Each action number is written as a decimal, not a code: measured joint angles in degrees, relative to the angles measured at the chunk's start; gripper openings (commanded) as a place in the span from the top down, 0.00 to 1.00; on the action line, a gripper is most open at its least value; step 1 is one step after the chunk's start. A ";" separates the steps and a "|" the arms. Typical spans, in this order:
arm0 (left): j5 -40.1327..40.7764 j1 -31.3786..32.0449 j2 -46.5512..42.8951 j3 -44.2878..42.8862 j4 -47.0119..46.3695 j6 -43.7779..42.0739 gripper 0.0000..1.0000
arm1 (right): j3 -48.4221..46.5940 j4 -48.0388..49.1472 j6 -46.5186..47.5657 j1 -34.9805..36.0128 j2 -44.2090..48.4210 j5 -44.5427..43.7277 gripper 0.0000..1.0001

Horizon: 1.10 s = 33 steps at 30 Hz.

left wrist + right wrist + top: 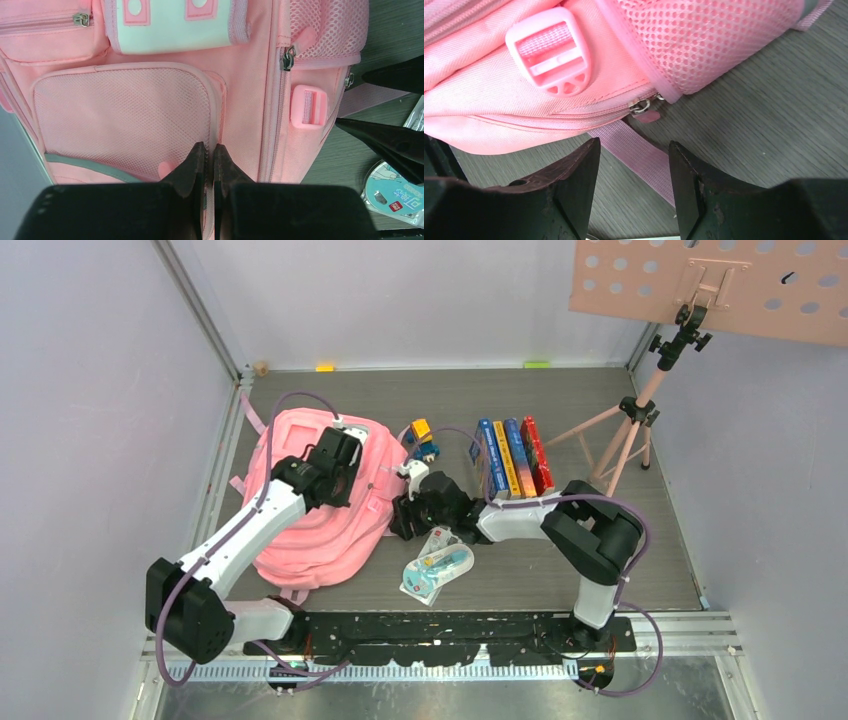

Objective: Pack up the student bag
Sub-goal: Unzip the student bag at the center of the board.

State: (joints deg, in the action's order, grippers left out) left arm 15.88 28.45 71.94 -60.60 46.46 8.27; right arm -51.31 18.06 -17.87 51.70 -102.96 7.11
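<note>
The student bag, a large pink backpack, lies flat at the left of the table. My left gripper rests on its upper front. In the left wrist view, this gripper is shut, pinching a thin fold of the bag at the edge of a mesh pocket. My right gripper is at the bag's right side, low over the table. In the right wrist view it is open, straddling a pink strap. A zip pull sits just ahead of its tips, below a pink buckle.
A row of books stands right of the bag, with a blue and yellow toy beside it. A plastic-wrapped stationery pack lies near the right arm. A tripod holding a pink perforated board stands at the back right.
</note>
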 measured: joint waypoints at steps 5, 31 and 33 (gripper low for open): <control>-0.11 -0.11 -0.11 0.00 -0.02 0.00 1.00 | -0.07 1.27 1.88 0.87 -2.08 -1.53 0.45; -0.55 -0.48 -0.72 0.09 -0.20 0.00 1.00 | -4.85 0.09 10.84 4.76 -6.45 -9.46 0.99; -0.55 -0.50 -0.72 0.11 -0.22 0.00 1.00 | -4.76 -0.20 10.67 5.03 -6.25 -9.68 0.99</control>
State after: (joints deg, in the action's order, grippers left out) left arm 15.33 27.94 71.22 -60.49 46.24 8.27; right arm -56.07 17.87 -7.20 56.73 -109.21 -2.57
